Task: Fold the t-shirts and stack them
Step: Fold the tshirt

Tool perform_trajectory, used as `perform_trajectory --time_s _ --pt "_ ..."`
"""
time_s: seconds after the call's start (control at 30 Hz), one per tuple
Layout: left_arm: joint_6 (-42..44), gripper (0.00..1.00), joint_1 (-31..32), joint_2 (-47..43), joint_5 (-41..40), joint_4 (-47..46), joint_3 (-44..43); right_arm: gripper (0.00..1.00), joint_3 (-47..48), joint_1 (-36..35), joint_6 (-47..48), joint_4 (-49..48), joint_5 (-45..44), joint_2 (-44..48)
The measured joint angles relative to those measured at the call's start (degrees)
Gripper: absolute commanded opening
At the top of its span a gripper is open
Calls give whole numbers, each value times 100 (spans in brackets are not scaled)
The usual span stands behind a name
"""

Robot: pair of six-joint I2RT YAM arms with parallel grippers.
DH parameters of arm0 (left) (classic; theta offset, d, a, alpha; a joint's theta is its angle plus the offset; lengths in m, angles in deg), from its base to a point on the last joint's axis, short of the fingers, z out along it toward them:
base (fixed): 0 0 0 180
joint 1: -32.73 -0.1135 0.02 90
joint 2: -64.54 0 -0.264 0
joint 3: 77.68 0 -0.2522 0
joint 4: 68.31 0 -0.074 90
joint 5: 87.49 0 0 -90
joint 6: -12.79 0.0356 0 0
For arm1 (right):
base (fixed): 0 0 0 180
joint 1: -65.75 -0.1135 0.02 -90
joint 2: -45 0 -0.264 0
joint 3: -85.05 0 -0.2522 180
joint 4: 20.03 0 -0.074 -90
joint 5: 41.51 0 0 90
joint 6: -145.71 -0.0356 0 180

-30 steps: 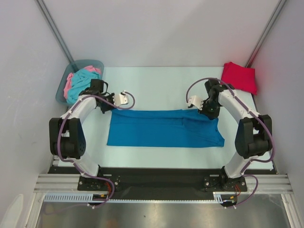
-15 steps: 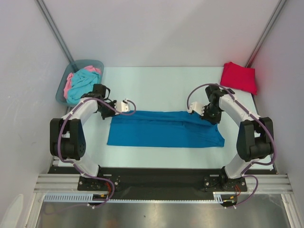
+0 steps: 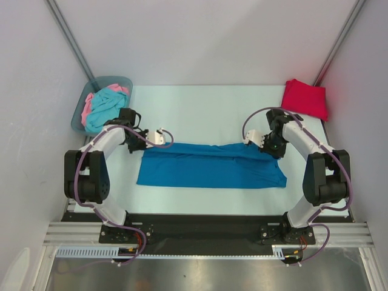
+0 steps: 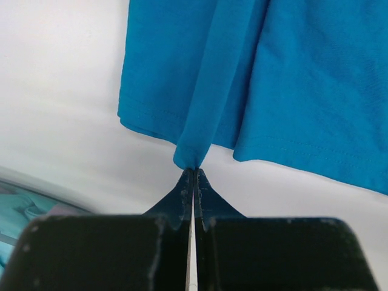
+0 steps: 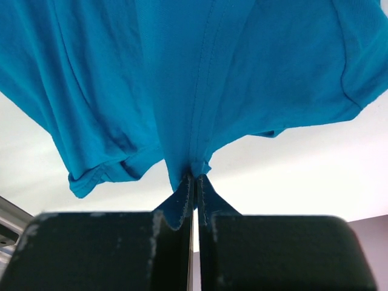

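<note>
Overlooking top view: blue t-shirt (image 3: 209, 165) lies across the worktop (image 3: 200, 112), its far edge raised at both ends.
Left wrist: left end effector (image 4: 193, 173) pinched shut on a hem corner.
Right wrist: right end effector (image 5: 195, 179) clamped on bunched cloth.
Risk: uneven pulling may slip a thin pinch, skewing the fold.

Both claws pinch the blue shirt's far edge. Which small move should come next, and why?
Likely draw the left claw and right claw together toward the near edge: each is shut on the far edge of the blue t-shirt, whose rest lies flat.
</note>
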Motion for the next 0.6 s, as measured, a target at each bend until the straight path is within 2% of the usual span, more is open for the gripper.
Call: perform_trajectory --time_s 0.6 --pt "271 0 0 55 -101 306 9 0 -291 0 103 -48 -2 4"
